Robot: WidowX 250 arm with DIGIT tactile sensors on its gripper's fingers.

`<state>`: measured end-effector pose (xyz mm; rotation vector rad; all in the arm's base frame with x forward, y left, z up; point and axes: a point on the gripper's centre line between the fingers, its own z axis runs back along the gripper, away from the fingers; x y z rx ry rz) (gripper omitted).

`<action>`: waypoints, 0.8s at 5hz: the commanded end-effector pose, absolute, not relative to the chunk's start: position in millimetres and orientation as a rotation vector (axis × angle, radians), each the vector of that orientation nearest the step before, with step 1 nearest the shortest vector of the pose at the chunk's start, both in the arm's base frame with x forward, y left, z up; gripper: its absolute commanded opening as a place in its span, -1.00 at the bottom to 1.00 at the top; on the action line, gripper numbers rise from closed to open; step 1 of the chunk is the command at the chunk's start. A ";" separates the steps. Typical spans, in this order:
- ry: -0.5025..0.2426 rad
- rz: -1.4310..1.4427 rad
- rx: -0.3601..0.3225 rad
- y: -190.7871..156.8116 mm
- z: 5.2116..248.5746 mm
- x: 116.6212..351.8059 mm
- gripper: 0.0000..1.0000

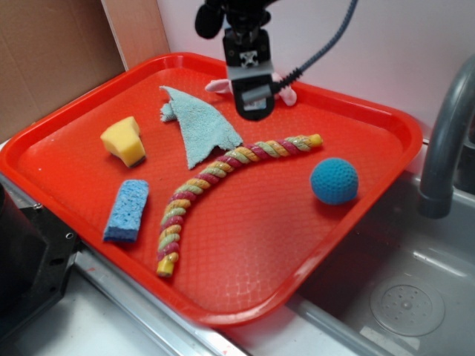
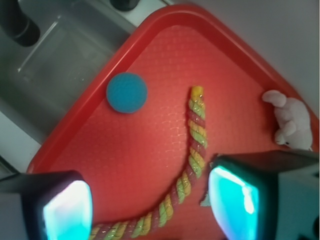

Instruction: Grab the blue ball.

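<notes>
Teal knitted blue ball [image 1: 334, 180], round with no long axis, on red tray [image 1: 67, 159]; tool [image 2: 150, 205] fingers apart.

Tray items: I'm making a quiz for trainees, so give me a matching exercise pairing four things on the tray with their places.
Things:
1. blue ball
2. yellow sponge
3. light-blue sponge
4. twisted rope

Places:
A. far left of the tray
B. across the tray's middle
C. near the tray's right edge, by the sink
D. near-left edge of the tray

Pairs: 1-C, 2-A, 3-D, 4-B
</notes>
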<state>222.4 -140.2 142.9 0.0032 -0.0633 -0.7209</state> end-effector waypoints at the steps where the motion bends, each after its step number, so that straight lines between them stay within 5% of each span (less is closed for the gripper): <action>1: -0.126 -0.722 -0.012 -151.7 158.9 215.7 1.00; 4: -0.176 -1.109 0.037 -192.7 80.6 250.0 1.00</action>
